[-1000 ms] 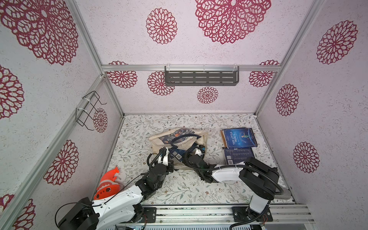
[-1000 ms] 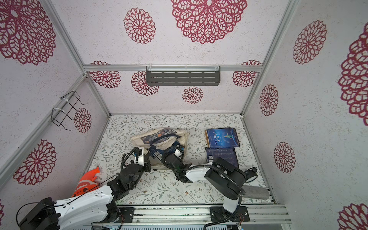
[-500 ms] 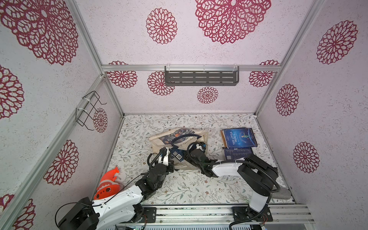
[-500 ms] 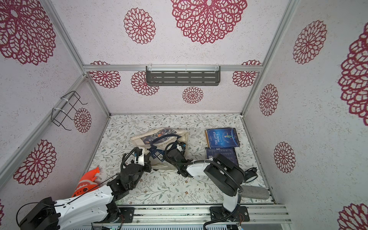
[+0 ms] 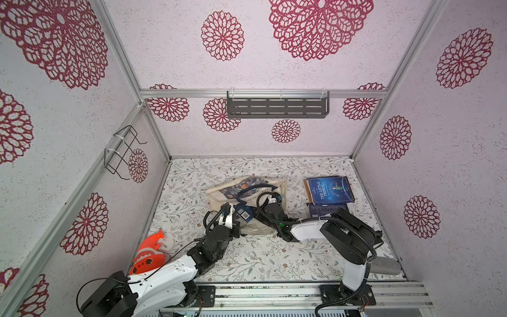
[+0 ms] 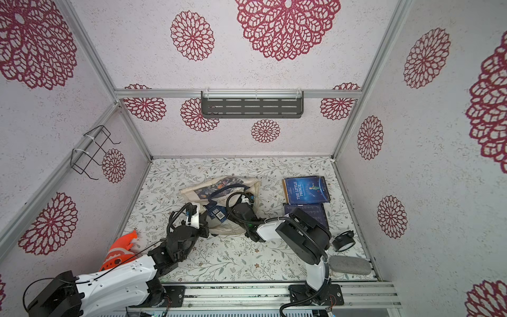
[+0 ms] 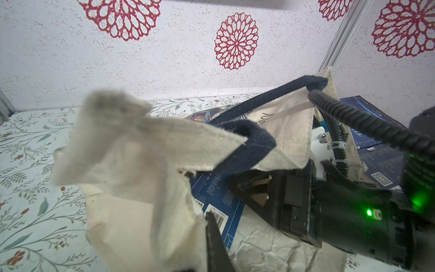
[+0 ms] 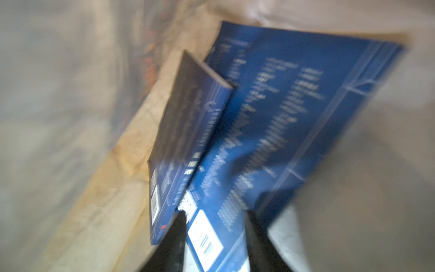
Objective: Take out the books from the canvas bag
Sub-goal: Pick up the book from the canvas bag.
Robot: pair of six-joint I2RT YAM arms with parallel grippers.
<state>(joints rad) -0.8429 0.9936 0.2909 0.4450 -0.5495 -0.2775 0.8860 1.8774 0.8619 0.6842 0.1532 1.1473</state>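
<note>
Left gripper (image 5: 235, 222) pinches canvas bag (image 7: 131, 146) rim mid-counter (image 5: 247, 263); right gripper (image 8: 214, 219) inside bag, jaws apart over blue book (image 8: 270, 117) corner.

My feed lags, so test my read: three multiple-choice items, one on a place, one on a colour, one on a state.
1. Relative to the canvas bag, the Little Prince book lies: A inside; B on the table at its right; C beneath.
2. The handles are: A red; B green; C navy.
3. The left claw is: A shut on the bag's rim; B wide open; C holding a book.
Key: B, it lies flat on the table; C, navy straps in the left wrist view; A, it pinches the canvas rim up.
</note>
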